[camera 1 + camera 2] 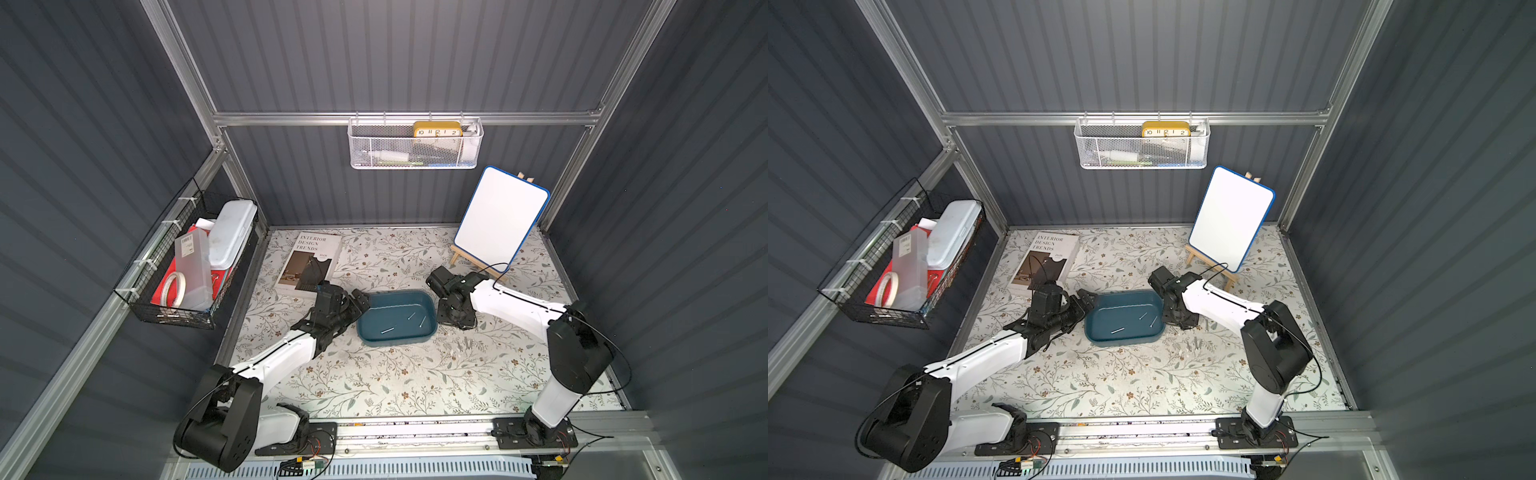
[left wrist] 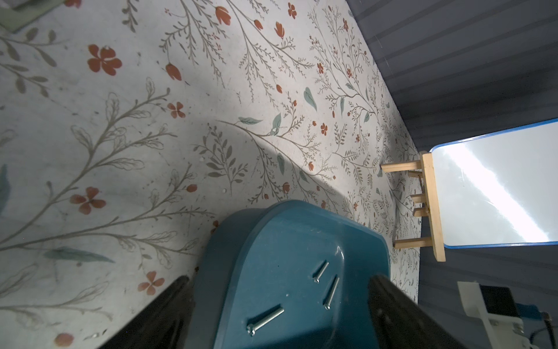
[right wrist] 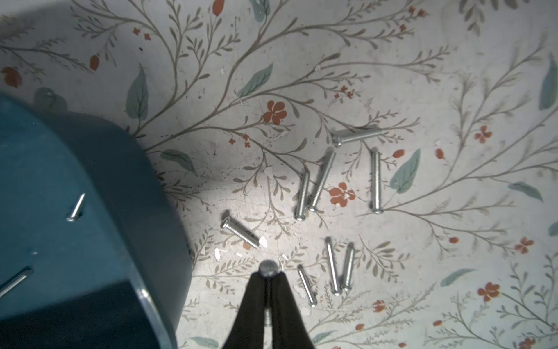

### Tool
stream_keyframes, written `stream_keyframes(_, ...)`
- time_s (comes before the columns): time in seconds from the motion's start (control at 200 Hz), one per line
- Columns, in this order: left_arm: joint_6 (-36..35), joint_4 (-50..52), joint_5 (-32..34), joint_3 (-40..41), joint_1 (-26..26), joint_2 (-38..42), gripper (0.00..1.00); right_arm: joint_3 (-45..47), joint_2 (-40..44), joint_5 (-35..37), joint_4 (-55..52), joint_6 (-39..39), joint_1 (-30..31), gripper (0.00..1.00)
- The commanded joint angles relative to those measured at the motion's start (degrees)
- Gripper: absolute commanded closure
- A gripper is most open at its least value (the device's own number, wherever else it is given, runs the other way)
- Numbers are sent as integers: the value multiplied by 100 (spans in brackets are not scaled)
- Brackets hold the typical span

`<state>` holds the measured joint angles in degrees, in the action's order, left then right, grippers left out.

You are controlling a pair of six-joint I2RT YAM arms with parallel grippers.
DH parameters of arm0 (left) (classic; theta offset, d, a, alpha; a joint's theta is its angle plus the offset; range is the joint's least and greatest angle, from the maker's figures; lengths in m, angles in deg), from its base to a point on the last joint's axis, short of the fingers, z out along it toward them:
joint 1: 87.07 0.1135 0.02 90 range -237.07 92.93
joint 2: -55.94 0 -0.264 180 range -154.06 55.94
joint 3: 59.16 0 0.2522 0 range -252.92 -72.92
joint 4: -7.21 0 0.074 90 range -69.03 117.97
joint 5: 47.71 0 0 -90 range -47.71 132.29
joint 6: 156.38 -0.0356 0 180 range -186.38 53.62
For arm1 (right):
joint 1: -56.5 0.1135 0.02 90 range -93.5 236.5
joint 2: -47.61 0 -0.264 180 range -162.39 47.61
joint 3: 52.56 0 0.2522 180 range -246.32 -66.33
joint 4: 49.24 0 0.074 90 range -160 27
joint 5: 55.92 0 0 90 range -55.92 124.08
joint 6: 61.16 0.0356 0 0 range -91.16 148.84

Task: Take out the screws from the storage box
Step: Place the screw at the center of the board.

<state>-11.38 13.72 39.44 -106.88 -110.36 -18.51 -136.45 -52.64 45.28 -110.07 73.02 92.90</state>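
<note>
– Teal plastic, shallow, with rounded corners: we find the storage box [image 1: 386,309] mid-table between the two arms. How many screws [image 2: 265,319] lie in it?

– We count three on its floor in the left wrist view, each apart from the others. Eight more [image 3: 320,181] lie loose on the floral table [image 3: 453,90], just beside the box's right end.

– And the right gripper [image 3: 268,273]?

– Its jaws are pressed together on one screw [image 3: 268,268]. We see the round head poking out past the tips and a bit of shank between the black fingers [image 3: 250,302]. The gripper hangs over the table beside the box, near the loose ones. We cannot tell whether the head touches the surface.

– And the left gripper [image 2: 279,279]?

– It is spread wide, with nothing in it. In a top view the gripper [image 1: 360,301] sits at the box's left end, by the far corner. In its wrist view one finger [image 2: 169,302] shows outside the end wall, and the other stands in front of the opposite rim. Whether either touches the plastic, we cannot tell.
</note>
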Motion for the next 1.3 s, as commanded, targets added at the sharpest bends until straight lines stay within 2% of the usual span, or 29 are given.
stream_keyframes(0.0, -152, 127, 46, -137, -27, -68, 7, 113, -247, -232, 201, -160, -69, 92)
stream_keyframes(0.375, -231, 116, -66, -41, -27, -226, 8, 304, -667, -298, 524, -244, -148, 89)
stream_keyframes(0.58, -280, 103, -151, -95, -27, -552, 9, 421, -666, -389, 595, -234, -167, 80)
stream_keyframes(0.64, -280, 92, -147, -110, -27, -561, 9, 413, -611, -384, 539, -186, -165, 74)
stream_keyframes(0.76, -280, 118, -110, -137, -27, -497, 9, 343, -368, -386, 458, -165, -168, 72)
stream_keyframes(0.971, -218, 92, -159, -102, -27, -375, 9, -217, 263, 97, -189, 7, -159, 72)
stream_keyframes(1.091, -218, 79, -178, -86, -27, -291, 9, -485, 768, 418, -383, 385, -159, 72)
stream_keyframes(1.176, -202, 41, -192, -63, -27, -263, 9, -639, 917, 13, -321, 760, -144, 71)
stream_keyframes(1.236, -182, 14, -215, -42, -27, -255, 10, -894, 778, -353, -397, 972, -105, 69)
stream_keyframes(1.296, -174, -21, -255, -14, -27, -246, 10, -1257, 495, -383, -610, 1110, 73, 69)
